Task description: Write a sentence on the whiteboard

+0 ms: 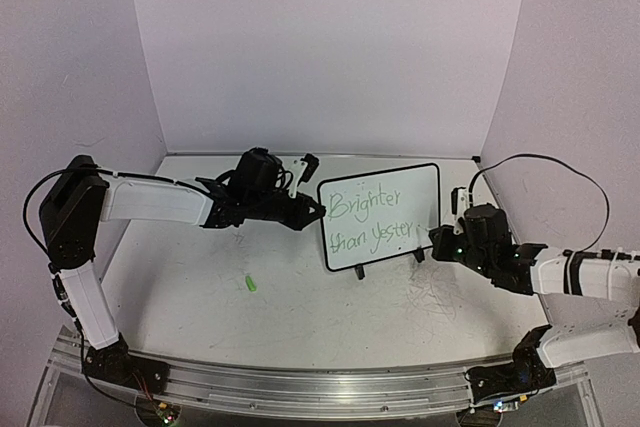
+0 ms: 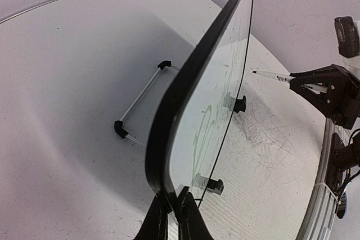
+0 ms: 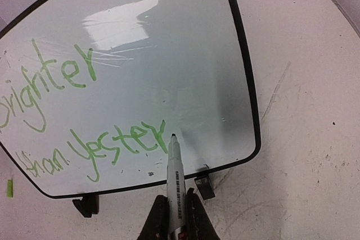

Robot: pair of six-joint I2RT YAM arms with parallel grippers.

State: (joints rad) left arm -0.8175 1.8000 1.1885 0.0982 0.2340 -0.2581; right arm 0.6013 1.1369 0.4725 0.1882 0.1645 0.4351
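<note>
**Marker tip at the end of "Yester", bare board to its right**

The right jaws clamp the marker (image 3: pixel 175 167). Its long axis points away at the whiteboard (image 1: pixel 415 185), with the tip just right of the sentence (image 3: pixel 125 145). The left jaws pinch the board's left edge as it stands mid-tabletop (image 1: pixel 300 317). A small green piece (image 1: pixel 250 283) lies near-left, well apart.

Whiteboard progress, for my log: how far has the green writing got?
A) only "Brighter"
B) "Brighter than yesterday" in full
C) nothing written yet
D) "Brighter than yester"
D: the sentence on the whiteboard reads "Brighter" above "than yester", and the tip of the marker in the right claw sits just past the last r.
</note>
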